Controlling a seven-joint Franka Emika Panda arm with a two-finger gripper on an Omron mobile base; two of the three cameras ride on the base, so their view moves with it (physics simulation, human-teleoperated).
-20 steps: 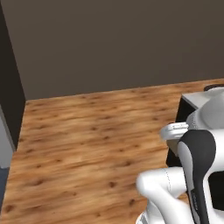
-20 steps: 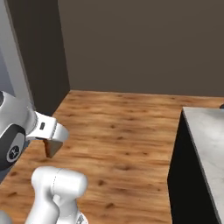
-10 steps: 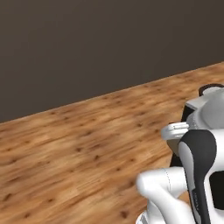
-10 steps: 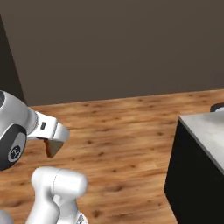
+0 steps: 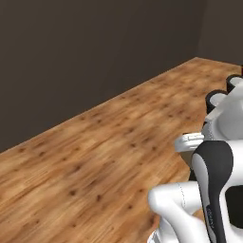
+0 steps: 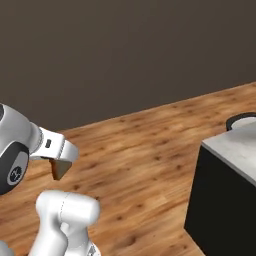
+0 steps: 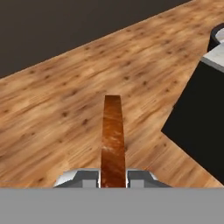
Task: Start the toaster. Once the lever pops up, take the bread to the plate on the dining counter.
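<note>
My gripper (image 7: 113, 176) is shut on the bread (image 7: 113, 131), a tan slice with a dark brown crust, seen edge-on and sticking out from between the fingers. From the right base camera the gripper (image 6: 57, 159) hangs at the left over the wooden floor, with the bread (image 6: 60, 169) under the white hand. A corner of the dining counter (image 6: 235, 144), pale grey top on dark cabinets, stands at the right. It appears again as the dining counter (image 7: 199, 118) to the right of the bread. The toaster and the plate are out of view.
Wooden floor (image 5: 95, 156) stretches ahead to a dark wall (image 5: 85, 52). A dark round object (image 6: 241, 120) sits by the counter's far corner, and two dark round objects (image 5: 216, 98) stand at the right. My white arm (image 5: 209, 190) fills the lower right.
The whole picture has swung: the base has turned, so wall and floor slid across and the dark round objects came further into view. The bread stays gripped.
</note>
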